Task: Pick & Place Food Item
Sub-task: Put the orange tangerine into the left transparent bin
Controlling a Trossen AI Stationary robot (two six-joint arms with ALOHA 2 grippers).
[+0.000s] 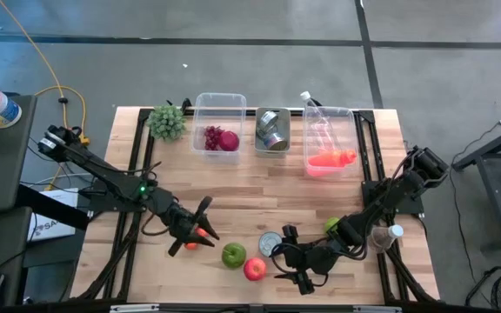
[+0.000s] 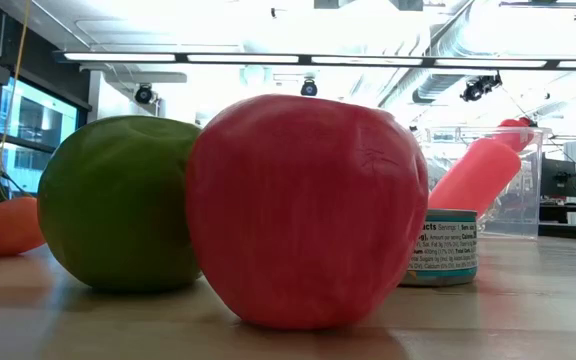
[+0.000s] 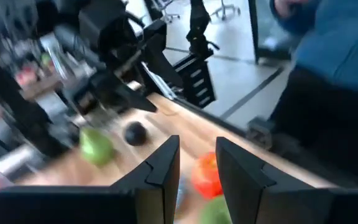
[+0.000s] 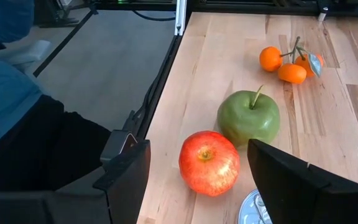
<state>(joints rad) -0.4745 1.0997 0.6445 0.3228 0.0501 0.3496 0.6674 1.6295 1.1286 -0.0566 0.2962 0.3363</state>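
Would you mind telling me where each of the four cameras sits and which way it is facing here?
High view: above the table, looking straight down; both arms show, left gripper by the oranges, right gripper near the red apple.
Low view: at tabletop height, facing the red apple and green apple close up; no arm shows.
Left wrist view: past the left fingers toward the right arm.
Right wrist view: between its open fingers toward both apples and the oranges.
Shared: both apples appear in the high, low and right wrist views.

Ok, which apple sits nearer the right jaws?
The red apple, on the table ahead of and below the open right jaws; the green apple sits just beyond it, toward the oranges.
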